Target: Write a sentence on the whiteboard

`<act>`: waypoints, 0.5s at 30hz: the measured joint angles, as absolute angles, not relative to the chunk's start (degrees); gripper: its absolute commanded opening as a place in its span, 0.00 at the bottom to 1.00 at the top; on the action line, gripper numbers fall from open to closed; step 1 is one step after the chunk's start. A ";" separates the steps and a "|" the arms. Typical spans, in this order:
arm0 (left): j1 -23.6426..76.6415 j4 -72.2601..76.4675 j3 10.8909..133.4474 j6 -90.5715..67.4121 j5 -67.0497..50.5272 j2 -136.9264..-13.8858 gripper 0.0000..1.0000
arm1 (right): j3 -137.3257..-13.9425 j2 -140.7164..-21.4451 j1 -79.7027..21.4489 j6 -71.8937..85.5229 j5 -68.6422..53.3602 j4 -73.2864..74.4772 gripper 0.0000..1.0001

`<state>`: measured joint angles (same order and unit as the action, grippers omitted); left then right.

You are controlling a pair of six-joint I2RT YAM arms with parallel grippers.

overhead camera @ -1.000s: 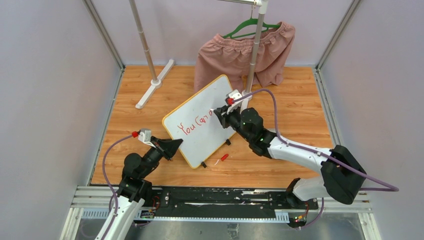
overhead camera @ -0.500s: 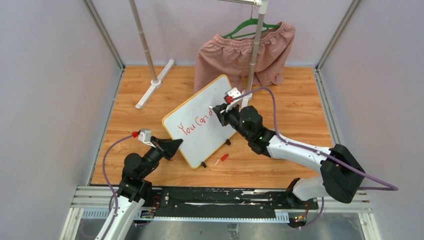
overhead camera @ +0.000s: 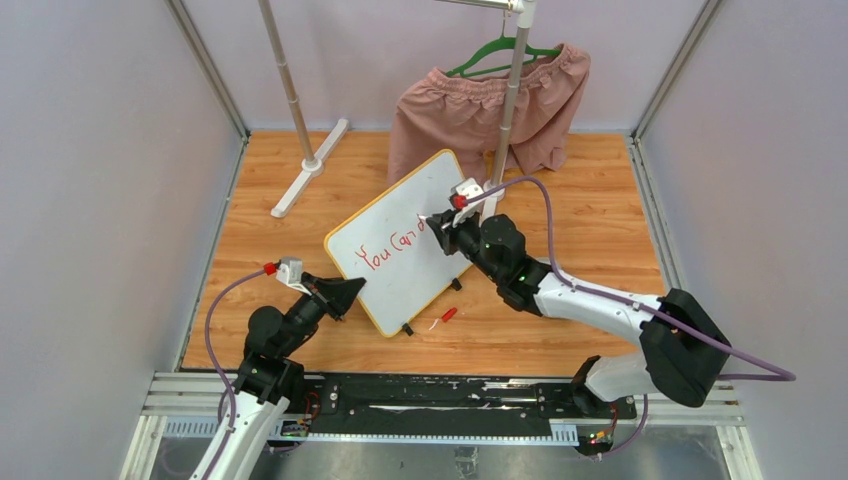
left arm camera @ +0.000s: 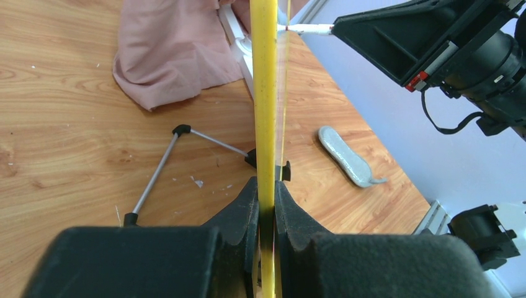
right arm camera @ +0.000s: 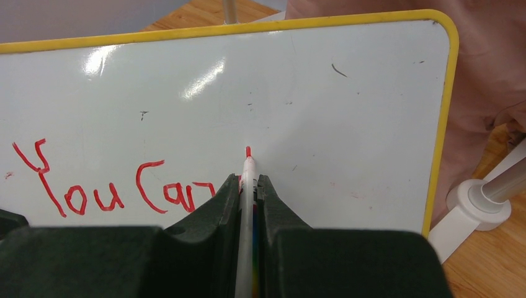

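The whiteboard [overhead camera: 395, 262], white with a yellow frame, stands tilted on the wooden table. My left gripper [overhead camera: 345, 292] is shut on its lower left edge, and the left wrist view shows the yellow frame [left arm camera: 265, 93] squeezed between that gripper's [left arm camera: 267, 198] pads. The sentence [overhead camera: 392, 248] is in red and reads "You Can" [right arm camera: 93, 186]. My right gripper [overhead camera: 440, 228] is shut on a white marker [right arm camera: 249, 177], whose red tip meets the board just right of "Can". A short red stroke lies at the tip.
A red marker cap [overhead camera: 447, 315] lies on the table below the board. Pink shorts [overhead camera: 480, 110] hang on a green hanger from a rack behind the board, with the rack's pole [overhead camera: 505, 120] and white foot [overhead camera: 310, 165] nearby. A grey flat piece [left arm camera: 344, 155] lies beside the board.
The right gripper with the marker is in almost the same place on the board as before. The left arm has stayed still.
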<state>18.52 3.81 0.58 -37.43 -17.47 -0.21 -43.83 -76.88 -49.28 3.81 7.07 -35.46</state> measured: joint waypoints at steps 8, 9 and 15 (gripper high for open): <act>18.52 3.81 0.58 -37.43 -17.43 -0.21 0.00 | -41.36 -76.01 -49.28 5.06 7.05 -36.27 0.00; 18.52 3.81 0.58 -37.43 -17.45 -0.21 0.00 | -41.15 -75.94 -49.28 5.15 7.05 -36.29 0.00; 18.52 3.81 0.58 -37.43 -17.41 -0.21 0.00 | -39.70 -75.37 -49.28 5.61 7.05 -36.42 0.00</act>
<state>18.52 3.81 0.58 -37.43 -17.41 -0.21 -39.70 -75.37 -49.28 5.61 7.05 -36.42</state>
